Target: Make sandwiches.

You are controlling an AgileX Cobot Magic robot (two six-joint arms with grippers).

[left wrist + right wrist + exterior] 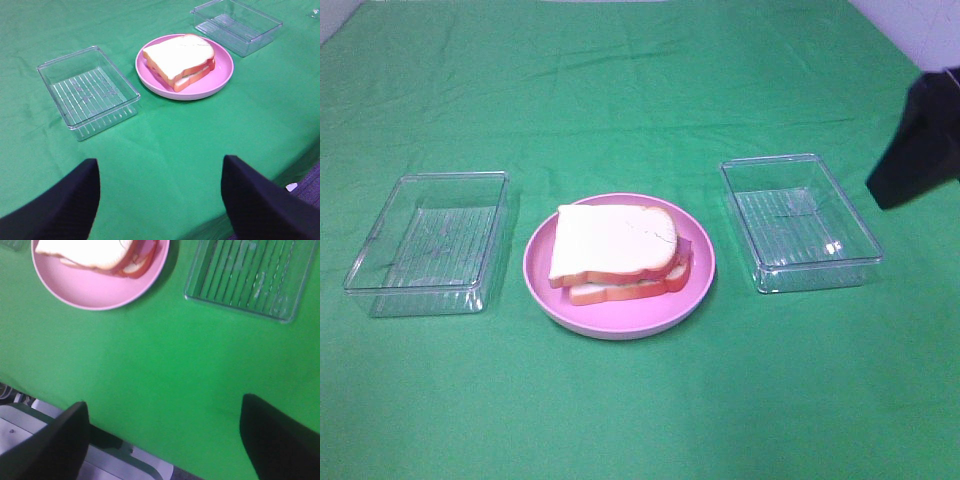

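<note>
We hold our left gripper [160,200] with its black fingers [55,207] spread wide, empty, well back from the pink plate [220,80]. Our right gripper [165,440] also gapes empty, pulled back well clear of that plate.

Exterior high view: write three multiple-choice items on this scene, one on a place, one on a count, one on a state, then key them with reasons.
1. Where does the sandwich sit?
A. in the left tray
B. on the pink plate
C. on the bare cloth

2. How many clear trays are on the cloth?
A. one
B. two
C. three

3. How do the grippers stand?
A. both open, holding nothing
B. left shut on bread
C. right shut on the plate

Key:
1 B, the stacked slices rest inside the plate's rim.
2 B, a clear tray lies left of the plate and a second tray right.
3 A, left gripper and right gripper show wide-apart fingers with only cloth between.
</note>
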